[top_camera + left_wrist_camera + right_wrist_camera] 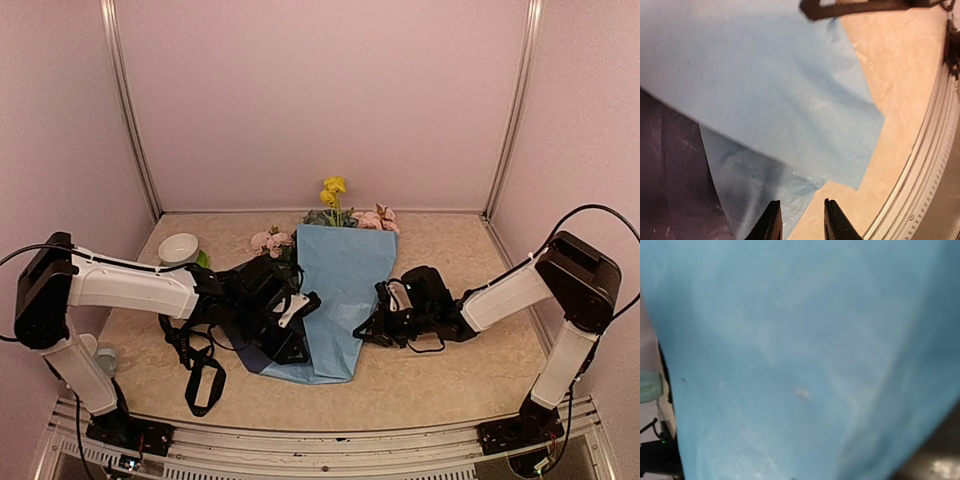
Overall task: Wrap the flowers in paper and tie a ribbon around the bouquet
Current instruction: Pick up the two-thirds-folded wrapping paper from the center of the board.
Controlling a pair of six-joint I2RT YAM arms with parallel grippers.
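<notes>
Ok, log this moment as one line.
paper: folded over flowers, blooms poking out top | left gripper: open, at paper's left edge | right gripper: shut, at paper's right edge

White-and-black left arm [130,285] and right arm [510,295] are showing boxy white link shells and bulky black joint housings. Thin black cables [590,207] are looping off them. The black left gripper [295,340] and right gripper [368,328] are showing tapered dark fingertips [771,222].

white bowl [178,247], green saucer [203,259] just beside it, back left on beige marbled table [450,370]
</notes>
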